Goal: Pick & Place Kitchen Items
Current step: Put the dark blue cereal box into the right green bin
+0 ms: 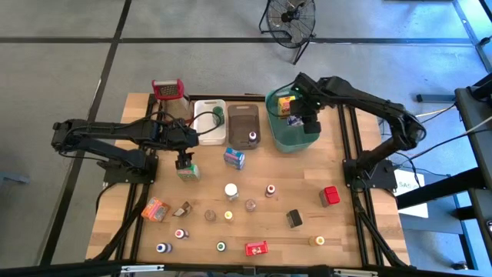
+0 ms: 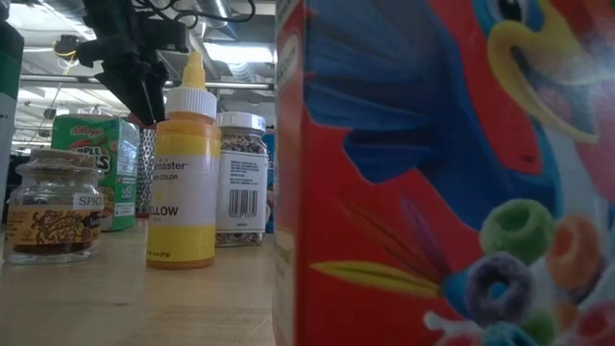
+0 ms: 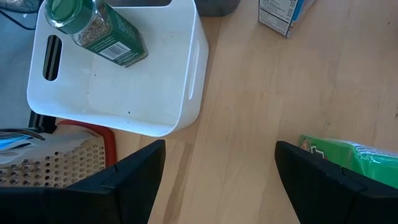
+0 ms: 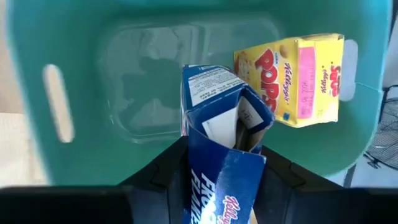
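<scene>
Over teal bin (image 4: 74,74): right fingers (image 4: 214,168) pinch blue box (image 4: 217,124) | yellow box (image 4: 292,78) inside

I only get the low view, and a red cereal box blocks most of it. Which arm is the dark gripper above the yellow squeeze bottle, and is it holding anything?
Observer: That is the left gripper. It is open and empty, hovering over a small green cardboard cereal box on the table.
Operator: Where is the other arm?
Observer: The right gripper is shut on a blue cardboard cereal box above the teal plastic bin.
Operator: Anything in that bin?
Observer: A yellow cardboard cereal box lies inside.
</scene>
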